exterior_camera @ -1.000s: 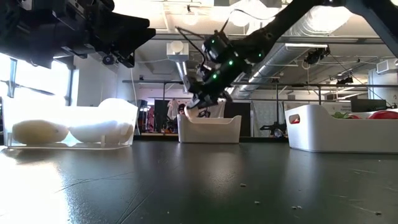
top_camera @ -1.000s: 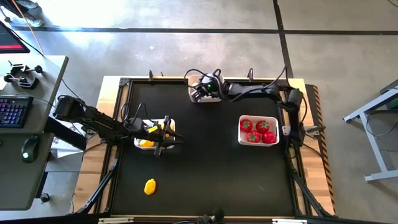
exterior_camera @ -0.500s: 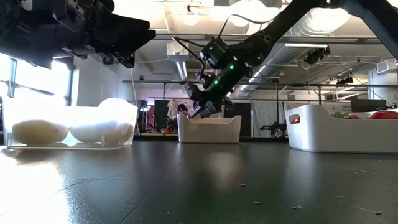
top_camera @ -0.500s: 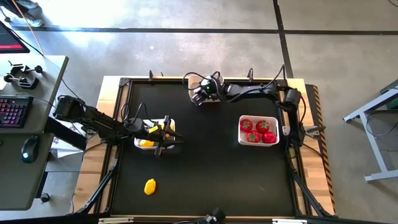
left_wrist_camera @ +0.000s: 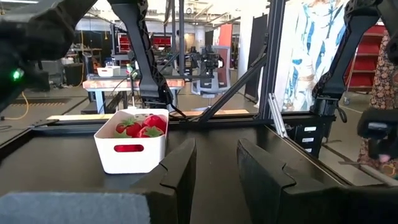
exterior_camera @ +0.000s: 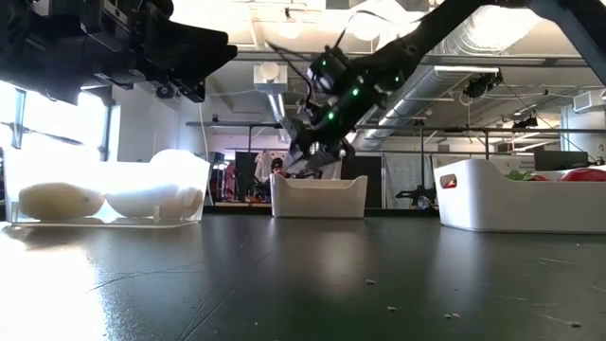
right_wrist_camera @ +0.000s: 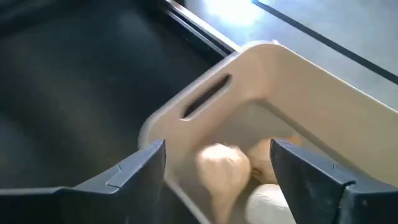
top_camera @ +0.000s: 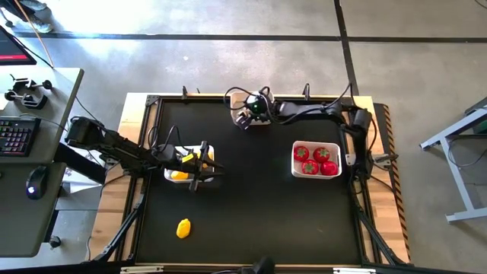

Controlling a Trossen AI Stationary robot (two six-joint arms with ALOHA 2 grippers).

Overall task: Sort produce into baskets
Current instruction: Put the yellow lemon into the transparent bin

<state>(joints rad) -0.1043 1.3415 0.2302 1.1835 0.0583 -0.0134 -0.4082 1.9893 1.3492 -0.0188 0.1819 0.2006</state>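
We find the right gripper (top_camera: 245,119) held above the far basket (top_camera: 261,120) at the back edge of the table (top_camera: 259,205); its own wrist view shows the two fingers (right_wrist_camera: 138,171) spread wide with nothing between them, and white garlic bulbs (right_wrist_camera: 225,168) lying in that basket (right_wrist_camera: 249,93) directly below the gap. In the low view this gripper (exterior_camera: 308,156) hangs just over the basket rim (exterior_camera: 319,196), clear of it. The left gripper (top_camera: 204,166) sits over the near-side edge of the left basket (top_camera: 173,174), in which we see yellow lemons (top_camera: 179,175). Its wrist view shows its fingers (left_wrist_camera: 180,171) standing a little apart with an open gap and no item visible between them. One further lemon (top_camera: 183,227) lies alone on the dark table surface toward the front left, well apart from all three baskets. The right-hand basket (top_camera: 316,160) holds red tomatoes (top_camera: 316,160) with green tops, and it appears likewise in the left wrist view (left_wrist_camera: 131,148) with tomatoes (left_wrist_camera: 142,124) heaped above its rim. In the low view, pale rounded pieces (exterior_camera: 62,200) rest in the translucent-looking basket (exterior_camera: 180,204) at the left.
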